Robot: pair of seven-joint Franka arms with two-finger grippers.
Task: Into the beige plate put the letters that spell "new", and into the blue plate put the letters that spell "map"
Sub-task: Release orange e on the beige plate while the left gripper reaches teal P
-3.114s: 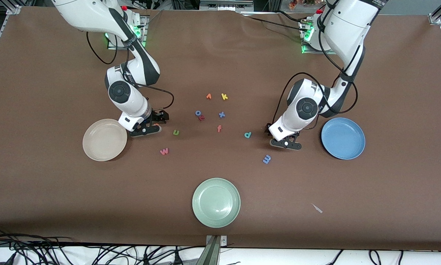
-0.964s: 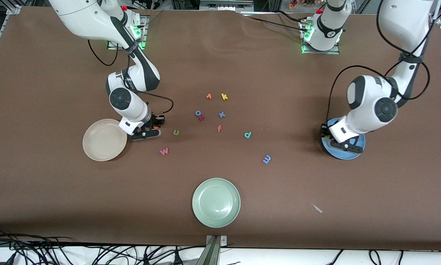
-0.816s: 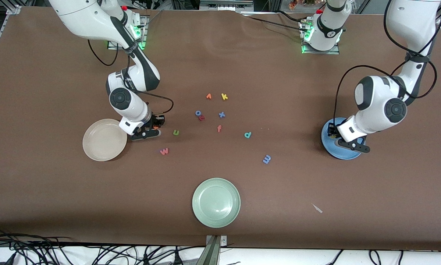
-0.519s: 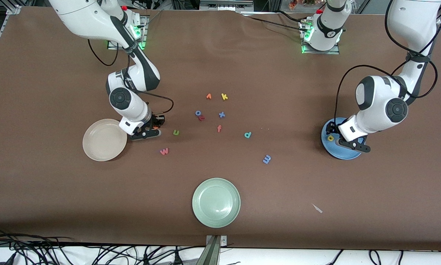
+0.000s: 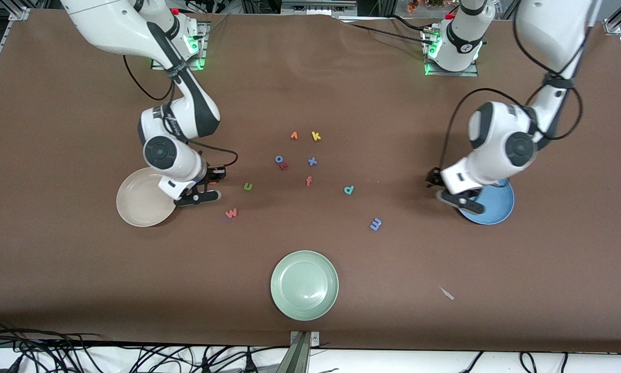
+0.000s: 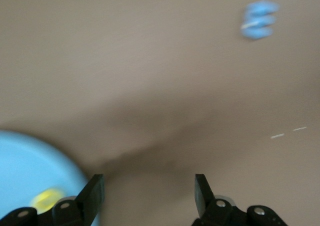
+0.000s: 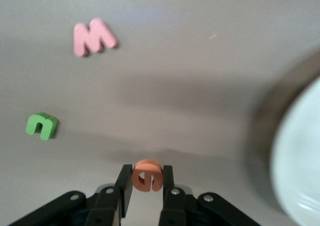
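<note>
Brown paper covers the desk (image 5: pixel 82 290). Nearest the front camera lies the pale green plate (image 5: pixel 304 285), at mid-desk, with a small white scrap (image 5: pixel 447 293) toward the left arm's end. Farther back come the blue m (image 5: pixel 375 224) and the pinkish-red w (image 5: pixel 231 213), both lying free on the desk. The beige plate (image 5: pixel 143 197) sits toward the right arm's end, holding nothing visible. The right end effector (image 5: pixel 206 187) hangs just beside that plate's rim, over bare desk, its fingers (image 7: pixel 123 184) clamped on the orange e (image 7: pixel 147 175), as the right wrist view shows. The blue plate (image 5: pixel 491 206) sits toward the left arm's end; the yellow a (image 6: pixel 46 198) lies inside it, seen in the left wrist view and hidden by the arm in the front view. The left end effector (image 5: pixel 452 192) hangs over the desk at that plate's rim, on the side toward mid-desk, fingers (image 6: pixel 92 197) spread apart and holding nothing. Between the two plates, the green n (image 5: pixel 248 186) and the teal p (image 5: pixel 348 190) rest on the desk. Farther still lie the red-orange f (image 5: pixel 308 181), the blue x (image 5: pixel 312 161), the blue o (image 5: pixel 278 159) touching a small red letter (image 5: pixel 284 166), then the orange v (image 5: pixel 293 135) and yellow k (image 5: pixel 316 136).
</note>
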